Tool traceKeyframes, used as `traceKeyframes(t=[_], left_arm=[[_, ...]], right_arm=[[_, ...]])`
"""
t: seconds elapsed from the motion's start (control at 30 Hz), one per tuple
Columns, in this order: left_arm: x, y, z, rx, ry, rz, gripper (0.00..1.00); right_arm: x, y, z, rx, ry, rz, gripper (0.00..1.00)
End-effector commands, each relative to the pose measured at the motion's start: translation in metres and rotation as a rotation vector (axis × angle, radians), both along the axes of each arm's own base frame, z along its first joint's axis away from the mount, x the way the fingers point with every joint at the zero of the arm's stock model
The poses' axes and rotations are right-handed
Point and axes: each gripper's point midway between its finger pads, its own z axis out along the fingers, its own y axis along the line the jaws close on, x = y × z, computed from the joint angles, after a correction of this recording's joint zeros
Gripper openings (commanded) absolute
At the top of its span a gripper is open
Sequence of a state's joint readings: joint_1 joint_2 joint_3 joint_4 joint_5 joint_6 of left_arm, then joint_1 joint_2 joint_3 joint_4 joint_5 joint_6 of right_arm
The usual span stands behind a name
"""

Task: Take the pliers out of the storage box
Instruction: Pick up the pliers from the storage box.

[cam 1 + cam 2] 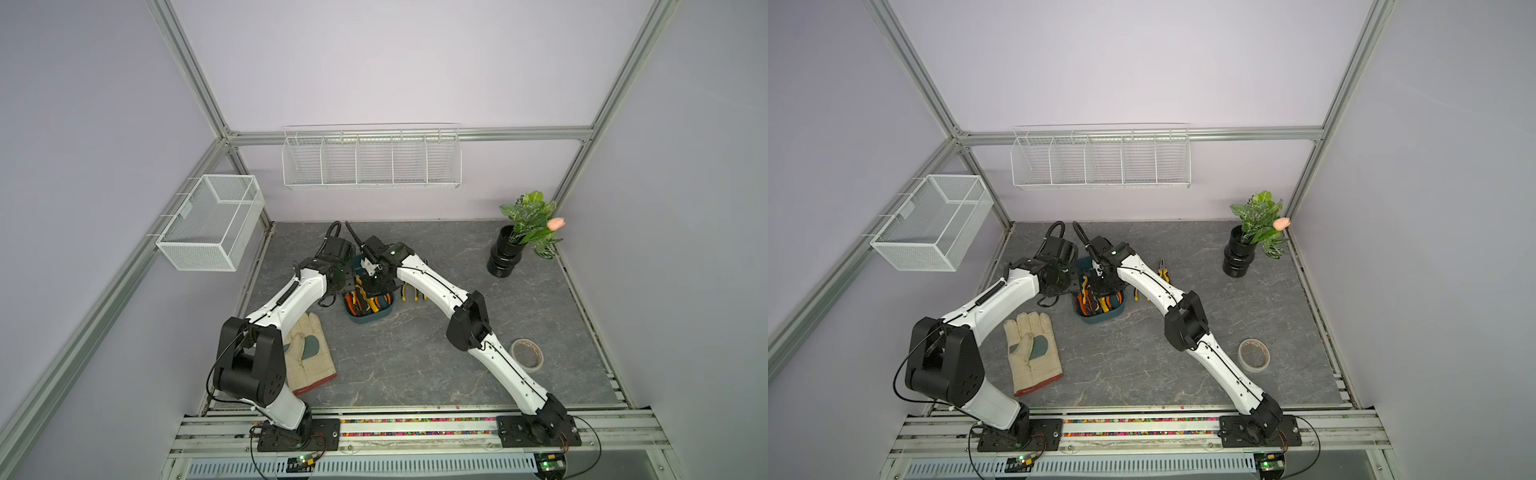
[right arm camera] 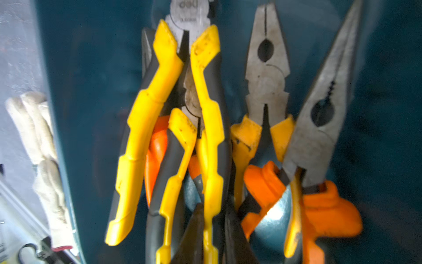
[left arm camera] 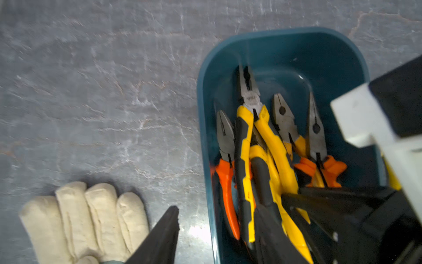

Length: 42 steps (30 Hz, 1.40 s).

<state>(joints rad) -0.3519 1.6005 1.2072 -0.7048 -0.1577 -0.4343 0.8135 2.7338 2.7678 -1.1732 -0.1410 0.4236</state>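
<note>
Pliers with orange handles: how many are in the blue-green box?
2 show. One orange-handled pair lies against the storage box wall on the glove side; the long-nosed pair lies across the box from it. The yellow pliers piled between may hide more.

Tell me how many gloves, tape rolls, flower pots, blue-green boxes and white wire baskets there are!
Glove: 1
Tape roll: 1
Flower pot: 1
Teal storage box: 1
White wire baskets: 2 (mesh basket, divided rack)
Total: 6

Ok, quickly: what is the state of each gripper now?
Left gripper: open, straddling the storage box wall, holding nothing.
Right gripper: shut on a handle of the yellow-handled pliers.
</note>
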Motion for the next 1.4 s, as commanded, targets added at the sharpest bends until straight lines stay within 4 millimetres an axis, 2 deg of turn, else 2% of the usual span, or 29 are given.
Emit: traceKeyframes(t=[0.0,0.1,0.33,0.43,0.67,0.87,1.17,1.37], left_arm=[[-0.005,-0.012,-0.003,-0.047,0.014,0.0,0.54],[-0.007,-0.022,-0.01,-0.041,0.032,-0.009,0.54],[-0.004,-0.043,-0.009,-0.061,0.036,-0.019,0.53],[-0.001,-0.049,-0.011,-0.09,0.045,-0.012,0.53],[0.008,-0.065,-0.024,-0.152,0.104,0.012,0.53],[0.009,-0.085,-0.03,-0.25,0.159,0.021,0.48],[0.002,-0.084,-0.05,-0.241,0.21,0.026,0.39],[0.004,-0.082,-0.056,-0.215,0.209,0.022,0.28]], right_arm=[[0.024,-0.022,0.055,-0.011,-0.145,-0.029,0.1],[0.027,-0.026,0.061,-0.027,-0.172,-0.04,0.1],[0.036,-0.032,0.082,-0.051,-0.263,-0.07,0.1],[0.037,-0.032,0.084,-0.046,-0.269,-0.071,0.09],[0.03,-0.029,0.075,-0.046,-0.241,-0.059,0.09],[0.025,-0.025,0.063,-0.036,-0.206,-0.057,0.09],[0.026,-0.021,0.072,-0.011,-0.218,-0.063,0.1],[0.021,-0.019,0.077,0.025,-0.204,-0.071,0.1]])
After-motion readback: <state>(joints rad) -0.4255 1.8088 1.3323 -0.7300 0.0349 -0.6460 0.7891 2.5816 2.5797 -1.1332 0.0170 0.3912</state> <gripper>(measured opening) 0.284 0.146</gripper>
